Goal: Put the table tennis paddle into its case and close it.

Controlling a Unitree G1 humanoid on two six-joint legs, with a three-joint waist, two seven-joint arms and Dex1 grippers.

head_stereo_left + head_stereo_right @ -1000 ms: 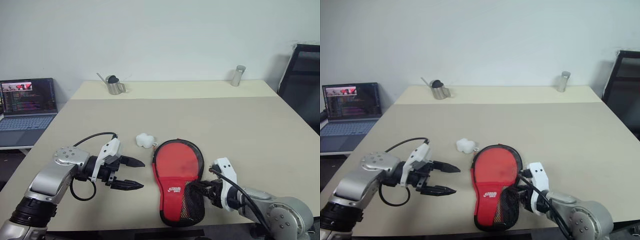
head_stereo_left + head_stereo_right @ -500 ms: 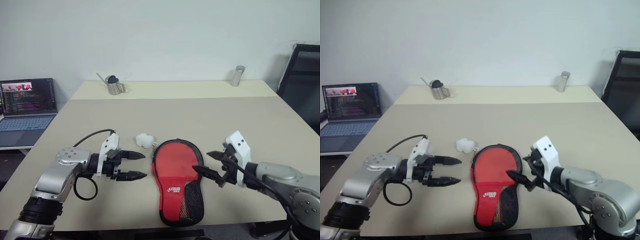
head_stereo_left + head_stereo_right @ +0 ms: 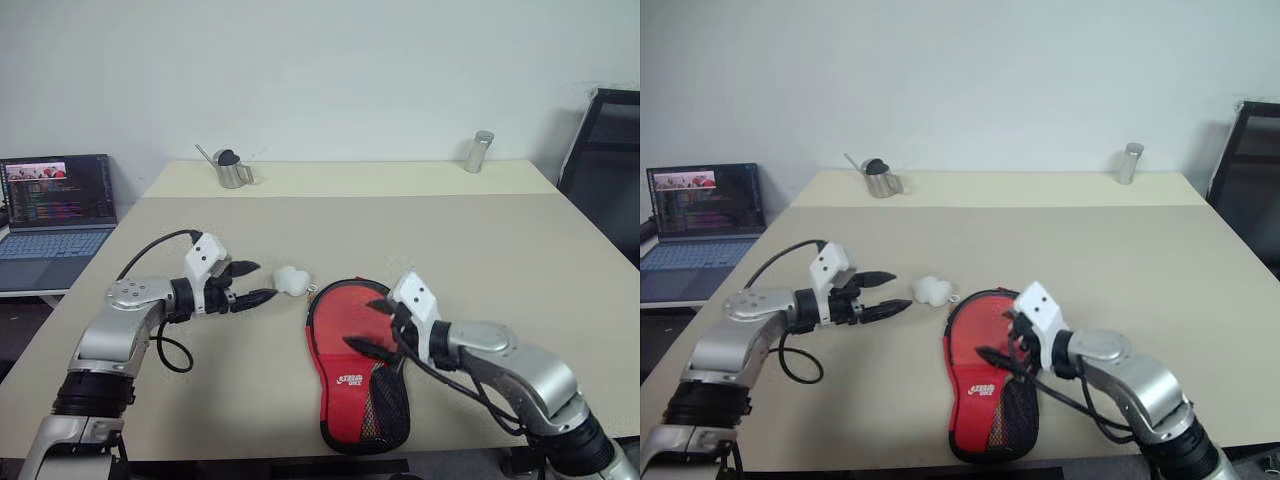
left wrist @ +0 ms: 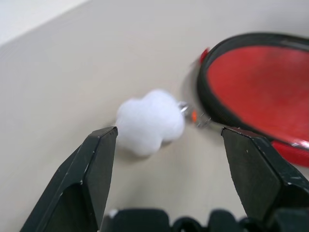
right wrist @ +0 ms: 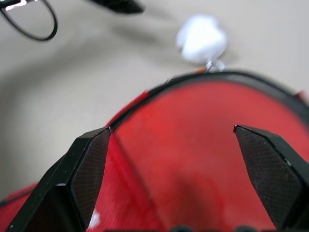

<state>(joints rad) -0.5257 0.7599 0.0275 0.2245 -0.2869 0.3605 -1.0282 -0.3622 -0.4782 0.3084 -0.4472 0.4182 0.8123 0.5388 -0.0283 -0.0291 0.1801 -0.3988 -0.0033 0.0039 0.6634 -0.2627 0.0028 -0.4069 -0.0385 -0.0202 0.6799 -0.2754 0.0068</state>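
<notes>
Fingers of the left gripper [image 3: 255,283] are seen spread, pointed at a white fluffy charm [image 3: 290,280] just beside the case [image 3: 358,365], which lies red side up on the bench [image 3: 480,250]. Over the case, the right gripper [image 3: 372,327] is held with fingers wide apart, gripping nothing. From the left wrist, the charm [image 4: 149,122] is framed between parted fingers [image 4: 94,179], the case's rim [image 4: 256,92] close by. From the right wrist, the case's red face [image 5: 193,159] is spanned by splayed fingers [image 5: 82,174]. Whether the paddle is inside cannot be told.

White pompom [image 4: 150,121] between open left hand [image 4: 169,140] fingers, beside case [image 4: 256,92]
</notes>
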